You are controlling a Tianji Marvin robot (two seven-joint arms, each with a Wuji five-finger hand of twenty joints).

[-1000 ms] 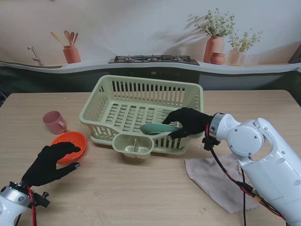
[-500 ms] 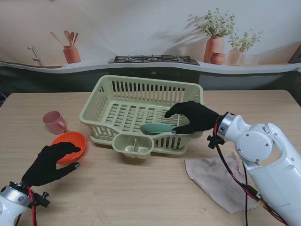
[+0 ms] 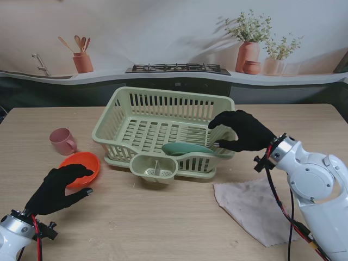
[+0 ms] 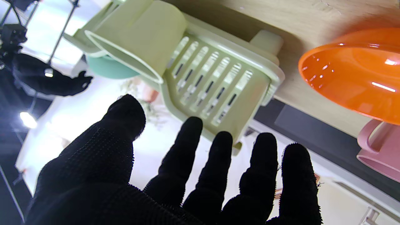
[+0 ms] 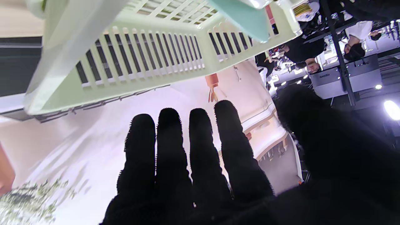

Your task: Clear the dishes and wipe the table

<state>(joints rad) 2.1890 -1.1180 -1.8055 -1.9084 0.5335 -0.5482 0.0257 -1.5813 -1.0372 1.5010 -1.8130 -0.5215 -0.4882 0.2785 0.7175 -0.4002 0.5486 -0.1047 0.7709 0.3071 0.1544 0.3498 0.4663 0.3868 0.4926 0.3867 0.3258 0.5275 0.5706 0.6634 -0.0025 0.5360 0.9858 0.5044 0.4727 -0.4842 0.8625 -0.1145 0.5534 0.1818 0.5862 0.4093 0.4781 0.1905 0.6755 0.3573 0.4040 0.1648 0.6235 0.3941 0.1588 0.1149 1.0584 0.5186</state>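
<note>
A wooden bench [image 3: 163, 217] is seen from above, backed by a wall printed with a kitchen scene. Near its middle a pale green slatted dish rack [image 3: 157, 122] is set, with a small cutlery cup [image 3: 154, 167] fixed to its near wall. A teal dish [image 3: 182, 148] is laid inside the rack at its near right side, resting against the near wall; no hand is touching it.

On the right of the bench, nearer to me than the rack, a crumpled beige cloth [image 3: 250, 204] is spread flat. It is partly hidden by the white right arm [image 3: 312, 182].

The right hand [image 3: 242, 131], gloved in black, is held in the air over the rack's right end, just beside the teal dish but apart from it. Its thumb and fingers are curved apart and nothing is held; in the right wrist view the four fingers [image 5: 170, 150] are seen side by side with the thumb set off from them.

The left hand [image 3: 60, 187], also gloved in black, is poised over the bench at the near left, fingers spread and holding nothing, with the fingertips just beside an orange bowl [image 3: 80, 167]. The bowl is not touched.

A pink mug [image 3: 61, 141] is stood just beyond the bowl, farther from me.
</note>
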